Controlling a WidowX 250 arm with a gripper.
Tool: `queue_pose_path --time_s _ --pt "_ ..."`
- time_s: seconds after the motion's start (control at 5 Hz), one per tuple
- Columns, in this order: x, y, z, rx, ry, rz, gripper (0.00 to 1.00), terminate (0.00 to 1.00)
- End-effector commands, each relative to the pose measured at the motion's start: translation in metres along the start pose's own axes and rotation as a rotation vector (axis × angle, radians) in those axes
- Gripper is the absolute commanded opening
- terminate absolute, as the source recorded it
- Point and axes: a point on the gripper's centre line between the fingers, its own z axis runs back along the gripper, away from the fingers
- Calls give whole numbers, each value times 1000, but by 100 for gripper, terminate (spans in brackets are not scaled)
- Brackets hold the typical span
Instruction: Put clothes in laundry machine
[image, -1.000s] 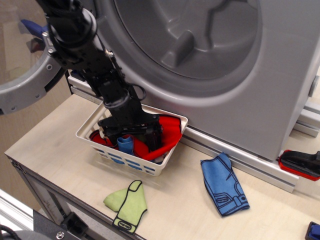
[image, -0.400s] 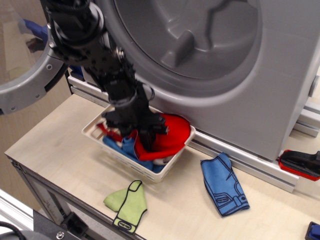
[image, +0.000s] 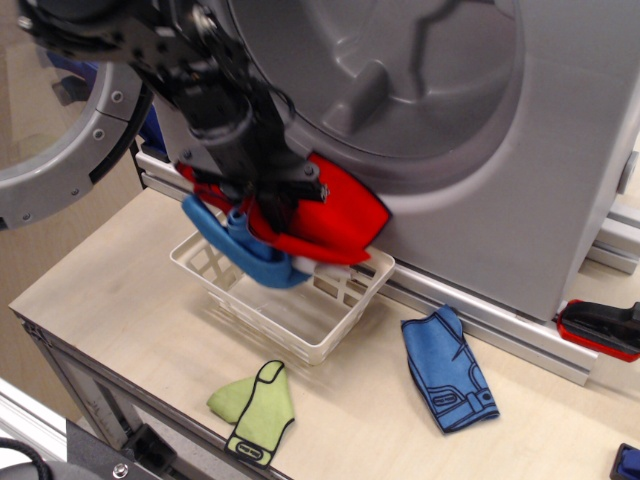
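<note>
Gripper (image: 268, 200): black, fingertips buried in cloth; jaws clamped on a bundle of clothes (exact finger positions hidden, motion-blurred).
Bundle: red garment (image: 330, 218) and blue garment (image: 245, 250), lifted clear above the white lattice basket (image: 300, 310), hanging in front of the lower rim of the laundry machine (image: 500, 150); a white scrap shows beneath, too blurred to identify.
Basket: on the table (image: 120, 300), just below the washer front; interior partly hidden by the bundle.
Loose on table: lime green garment (image: 255, 405) near the front edge; blue trousers (image: 448, 372) right of the basket.
Door (image: 70, 170): swung open at left, cut off by the frame.
</note>
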Motion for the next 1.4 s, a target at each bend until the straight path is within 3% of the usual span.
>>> queue_pose_path --time_s 0.0,0.2,0.6,1.2 --pt "23 -12 49 -22 -106 -23 0 0" --pt "47 -27 66 -70 -199 -22 0 0" --pt "94 -42 58 -110 -338 -64 0 0" --pt "137 -69 20 -93 -380 -29 0 0"
